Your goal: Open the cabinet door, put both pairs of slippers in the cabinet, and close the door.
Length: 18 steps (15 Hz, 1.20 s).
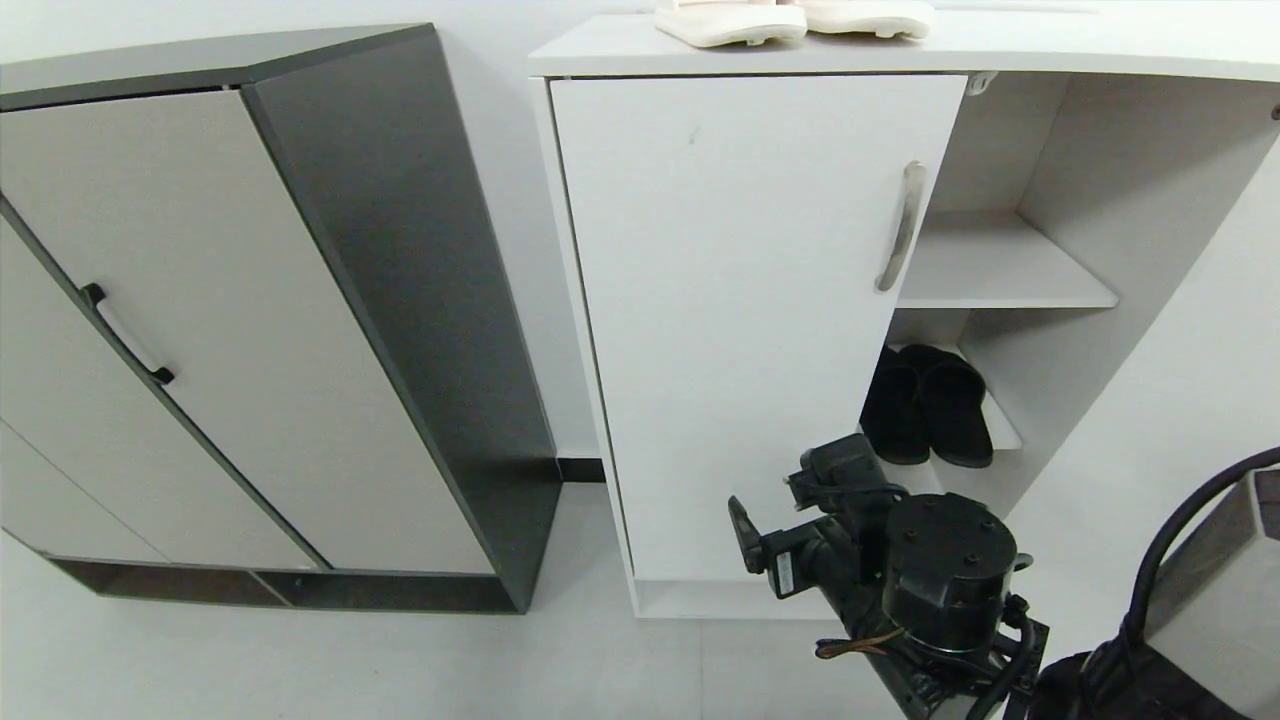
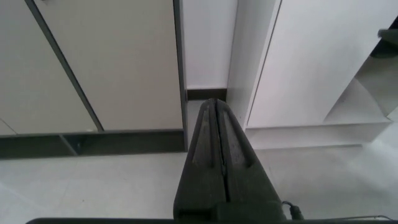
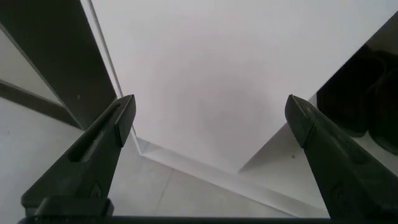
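Note:
The white cabinet has its left door shut, with a metal handle, and its right door swung open. A pair of black slippers lies on a low shelf inside, seen dark at the edge of the right wrist view. A cream pair rests on the cabinet top. My right gripper is open low in front of the shut door, nothing between its fingers. My left gripper is shut and empty, hanging above the floor before the gap between the two cabinets.
A grey cabinet with a dark frame and black handle stands left of the white one. An upper shelf inside the white cabinet is bare. Pale floor spreads in front. A black cable loops at the lower right.

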Tool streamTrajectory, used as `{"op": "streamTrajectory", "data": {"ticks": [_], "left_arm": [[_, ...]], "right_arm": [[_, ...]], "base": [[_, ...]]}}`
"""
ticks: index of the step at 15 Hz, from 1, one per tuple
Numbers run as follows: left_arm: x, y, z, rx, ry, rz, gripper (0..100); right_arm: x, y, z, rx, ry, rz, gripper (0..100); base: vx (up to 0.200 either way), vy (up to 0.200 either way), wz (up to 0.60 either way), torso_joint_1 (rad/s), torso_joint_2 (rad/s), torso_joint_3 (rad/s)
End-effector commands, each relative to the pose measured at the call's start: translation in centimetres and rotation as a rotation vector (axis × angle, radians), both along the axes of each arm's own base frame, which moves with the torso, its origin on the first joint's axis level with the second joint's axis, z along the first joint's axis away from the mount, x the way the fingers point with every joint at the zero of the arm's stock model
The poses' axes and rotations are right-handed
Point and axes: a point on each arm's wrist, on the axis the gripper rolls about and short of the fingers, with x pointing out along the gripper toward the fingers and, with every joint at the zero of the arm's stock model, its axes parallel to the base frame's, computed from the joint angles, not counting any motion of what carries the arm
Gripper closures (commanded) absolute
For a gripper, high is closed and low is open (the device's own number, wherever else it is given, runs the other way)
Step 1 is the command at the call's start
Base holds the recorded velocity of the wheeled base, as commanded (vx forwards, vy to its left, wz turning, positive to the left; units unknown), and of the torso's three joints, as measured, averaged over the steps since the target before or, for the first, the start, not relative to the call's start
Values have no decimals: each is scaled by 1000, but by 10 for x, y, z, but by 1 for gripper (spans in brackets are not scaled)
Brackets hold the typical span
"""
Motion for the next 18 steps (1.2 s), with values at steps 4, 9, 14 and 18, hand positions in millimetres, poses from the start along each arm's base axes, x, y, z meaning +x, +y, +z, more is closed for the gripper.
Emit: {"op": "streamTrajectory", "data": {"ticks": [4,9,14,18], "left_arm": [[0,0,0,-1,-4,0,100],[0,0,0,-1,-4,0,100],[0,0,0,-1,-3,0,100],[0,0,0,-1,-4,0,100]], "right_arm": [[1,0,-2,-6,5,-1,0],[3,1,-7,-12,14,-4,0],[3,1,-8,-11,13,-6,0],[3,0,-8,-12,13,-8,0]], "base": [[0,0,0,41,-460,-364],[0,0,0,120,-465,-343],[0,0,0,160,-475,-321],[0,0,0,185,-494,-310]]}}
